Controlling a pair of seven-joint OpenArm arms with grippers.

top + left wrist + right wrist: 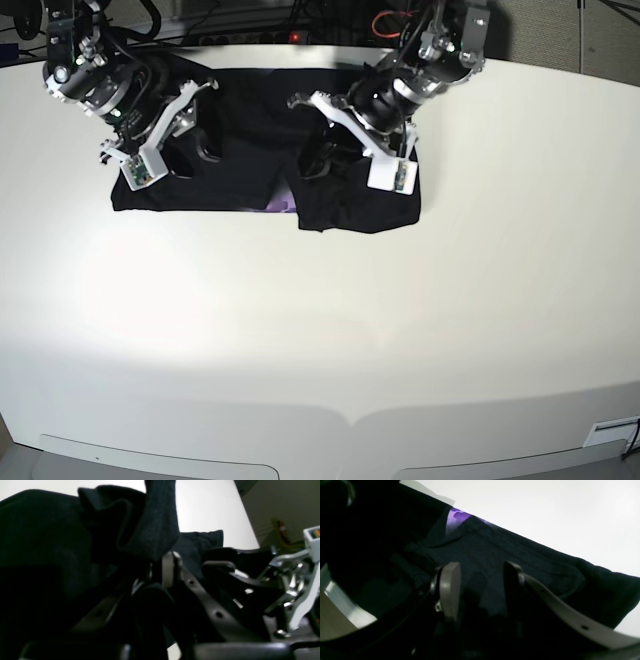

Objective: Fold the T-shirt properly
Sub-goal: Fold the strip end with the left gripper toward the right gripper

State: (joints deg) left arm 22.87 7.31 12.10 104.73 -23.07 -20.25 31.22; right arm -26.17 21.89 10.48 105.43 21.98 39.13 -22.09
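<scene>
The black T-shirt (pixel 240 140) lies bunched on the far side of the white table (pixel 320 330), with a bit of purple print (pixel 280 205) showing at its front edge. My left gripper (pixel 318 160) is over the half of the shirt on my left. In the left wrist view the left gripper (pixel 160 567) is shut on a fold of the black cloth (pixel 155 530), which stands up from the jaws. My right gripper (pixel 205 150) is over the half of the shirt on my right. In the right wrist view the right gripper (pixel 480 580) is open, its fingers (pixel 450 590) apart just over the cloth (pixel 520 555), near the purple print (pixel 457 517).
The shirt lies close to the table's far edge (pixel 330 48). Cables and floor lie beyond it. In the left wrist view the other arm's metal and white parts (pixel 287 587) show to the right. Bare white table stretches toward the near edge.
</scene>
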